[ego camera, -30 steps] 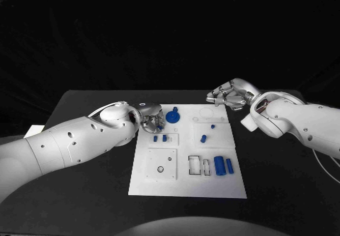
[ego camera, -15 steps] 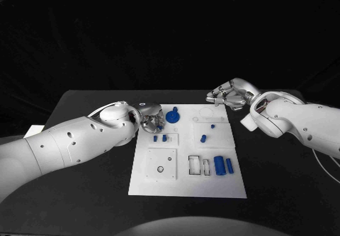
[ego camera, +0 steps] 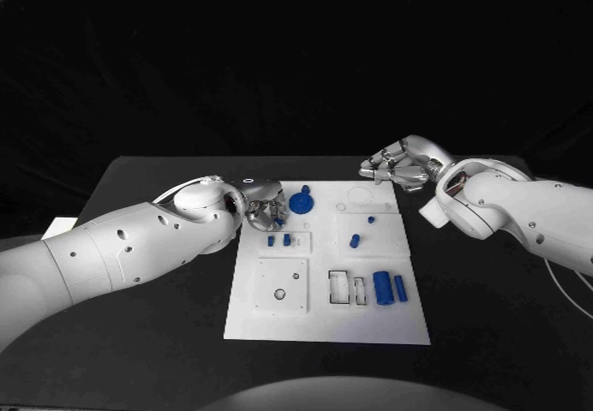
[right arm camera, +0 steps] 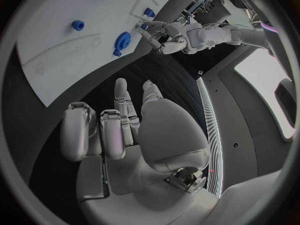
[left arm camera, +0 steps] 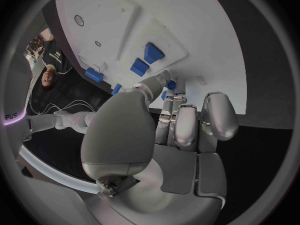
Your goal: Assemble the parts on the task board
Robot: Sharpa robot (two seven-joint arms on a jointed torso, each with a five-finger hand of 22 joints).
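The white task board point(ego camera: 371, 325) lies in the middle of the black table. A blue gear point(ego camera: 302, 204) sits near its far left corner. My left hand point(ego camera: 262, 211) hovers just beside the gear, fingers curled in, and seems to pinch a small blue part point(left arm camera: 170, 85) at its fingertips. Two small blue blocks point(ego camera: 279, 241) lie just in front of that hand. My right hand point(ego camera: 398, 166) hangs over the board's far right corner with its fingers point(right arm camera: 94, 130) curled in and nothing in them. The right wrist view shows my left hand point(right arm camera: 164, 35) and the gear point(right arm camera: 122, 39).
Two small blue pieces point(ego camera: 355, 241) point(ego camera: 369, 219) stand in the board's right half. Two blue cylinders point(ego camera: 389, 288) lie beside rectangular slots point(ego camera: 338, 288) nearer me. A raised white plate point(ego camera: 284, 287) with holes takes up the near left. Bare black table surrounds the board.
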